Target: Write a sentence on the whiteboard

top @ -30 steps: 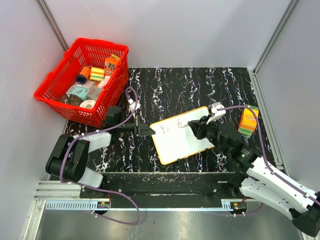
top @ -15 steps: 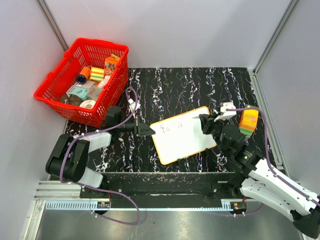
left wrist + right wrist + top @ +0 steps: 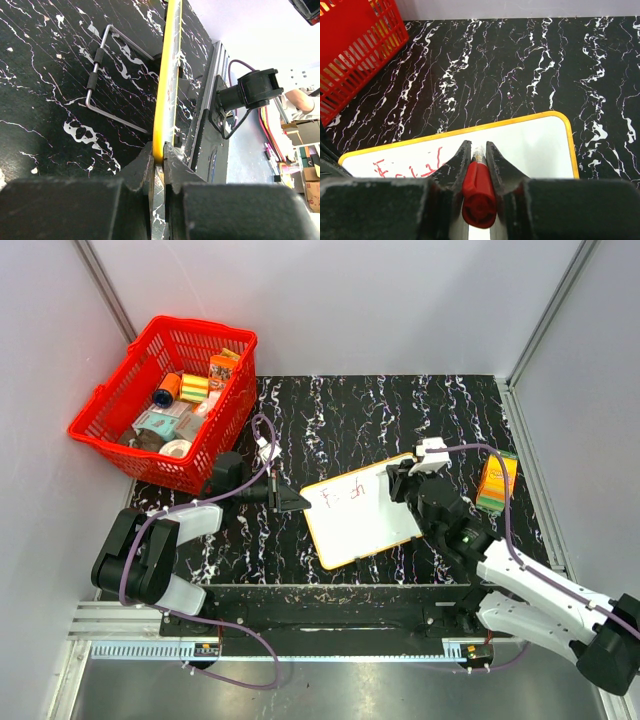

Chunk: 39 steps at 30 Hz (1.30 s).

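Right gripper [image 3: 475, 146]: clamped on one red marker [image 3: 479, 192], its tip just ahead of the fingers.
Left gripper [image 3: 158, 150]: pinched on the whiteboard [image 3: 167, 75] at its yellow rim.
Board: one, directly beneath the marker; likely light, stiff and slippery — best held by its edge.
Sentence [image 3: 412, 167]: a few red strokes to the tip's left — probably unfinished.

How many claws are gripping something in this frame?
2. The left claw clamps the yellow rim of the whiteboard at its left end; the right claw holds a red marker over the board.

White whiteboard [image 3: 370, 530] – orange-yellow rim, red sentence [image 3: 342, 496] (thin strokes), black table [image 3: 340, 415] veined white, red basket [image 3: 228, 415], red marker [image 3: 477, 190]
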Available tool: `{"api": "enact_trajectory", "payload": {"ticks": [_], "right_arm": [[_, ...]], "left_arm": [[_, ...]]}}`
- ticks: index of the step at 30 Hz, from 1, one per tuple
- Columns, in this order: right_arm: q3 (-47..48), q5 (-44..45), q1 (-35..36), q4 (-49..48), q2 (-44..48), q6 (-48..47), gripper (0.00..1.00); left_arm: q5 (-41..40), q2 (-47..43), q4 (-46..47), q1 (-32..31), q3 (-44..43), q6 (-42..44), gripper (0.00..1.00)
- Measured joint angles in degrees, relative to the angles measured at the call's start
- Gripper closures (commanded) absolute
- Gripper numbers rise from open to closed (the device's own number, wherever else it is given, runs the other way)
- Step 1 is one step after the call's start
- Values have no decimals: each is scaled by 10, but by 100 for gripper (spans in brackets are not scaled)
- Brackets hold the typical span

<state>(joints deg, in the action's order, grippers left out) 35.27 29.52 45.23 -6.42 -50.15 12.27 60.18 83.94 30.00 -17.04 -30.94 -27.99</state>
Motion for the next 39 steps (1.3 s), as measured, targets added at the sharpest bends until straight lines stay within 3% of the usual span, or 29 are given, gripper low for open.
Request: {"api": "enact_trajectory", "payload": {"ticks": [14,39], "right_arm": [[0,-7,0,-16,-10,0,100],[-37,-51,0,44,42,31,100]], "left_arm": [[-2,0,-4,-1,-1,1,100],[-4,0,-7,-2,-2,1,100]]}}
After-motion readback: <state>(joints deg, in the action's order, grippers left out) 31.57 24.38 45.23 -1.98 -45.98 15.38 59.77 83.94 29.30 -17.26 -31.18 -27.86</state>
